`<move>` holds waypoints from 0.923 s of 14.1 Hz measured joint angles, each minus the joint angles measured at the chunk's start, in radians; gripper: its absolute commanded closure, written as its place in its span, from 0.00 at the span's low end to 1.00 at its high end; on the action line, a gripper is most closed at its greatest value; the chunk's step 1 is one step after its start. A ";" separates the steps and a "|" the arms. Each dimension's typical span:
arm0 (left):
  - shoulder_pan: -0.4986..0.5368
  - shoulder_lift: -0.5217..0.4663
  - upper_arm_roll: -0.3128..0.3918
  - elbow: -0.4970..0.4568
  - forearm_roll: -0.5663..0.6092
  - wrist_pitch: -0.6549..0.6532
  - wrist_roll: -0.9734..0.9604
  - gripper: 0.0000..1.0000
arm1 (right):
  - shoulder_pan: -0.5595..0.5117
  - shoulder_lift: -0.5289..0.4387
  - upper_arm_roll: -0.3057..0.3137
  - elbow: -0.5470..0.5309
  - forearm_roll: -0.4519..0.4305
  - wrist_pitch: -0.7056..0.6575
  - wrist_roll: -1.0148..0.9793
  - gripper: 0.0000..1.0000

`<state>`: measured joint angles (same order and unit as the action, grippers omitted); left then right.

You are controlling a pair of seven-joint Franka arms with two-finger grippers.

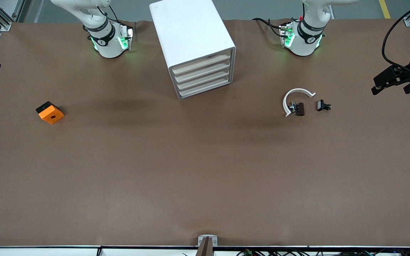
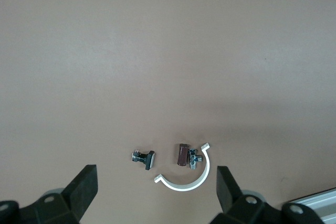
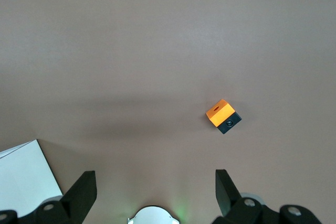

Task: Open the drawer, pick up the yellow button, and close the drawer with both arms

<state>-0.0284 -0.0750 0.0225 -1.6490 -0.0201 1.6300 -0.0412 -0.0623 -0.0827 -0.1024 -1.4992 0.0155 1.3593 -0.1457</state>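
Both grippers gape wide and hold nothing: left gripper (image 2: 156, 187) high over the white arc (image 1: 295, 98) and small black parts (image 1: 323, 105), right gripper (image 3: 155, 187) high over bare table near the orange block (image 1: 50, 112). Farther off, the white drawer cabinet (image 1: 195, 42) has all four drawers shut; button not visible, presumably inside. Steady the cabinet with one arm, pull a drawer front straight out.

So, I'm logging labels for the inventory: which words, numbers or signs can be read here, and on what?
None can be read.
Right arm, black ring: a small white mark, too small to read.
Left arm, black ring: the same.
Drawer cabinet and orange block: no text.
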 measured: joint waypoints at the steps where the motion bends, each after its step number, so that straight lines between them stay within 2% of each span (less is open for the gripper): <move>1: 0.001 0.000 0.000 0.000 0.000 0.000 0.000 0.00 | 0.000 0.000 0.000 0.000 0.000 0.000 0.000 0.00; 13: 0.011 0.006 0.002 -0.004 0.000 -0.039 -0.002 0.00 | 0.000 0.000 -0.002 -0.001 0.000 0.001 0.000 0.00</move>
<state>-0.0177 -0.0690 0.0244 -1.6526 -0.0200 1.5906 -0.0430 -0.0624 -0.0828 -0.1039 -1.4998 0.0154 1.3602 -0.1457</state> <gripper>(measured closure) 0.000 0.000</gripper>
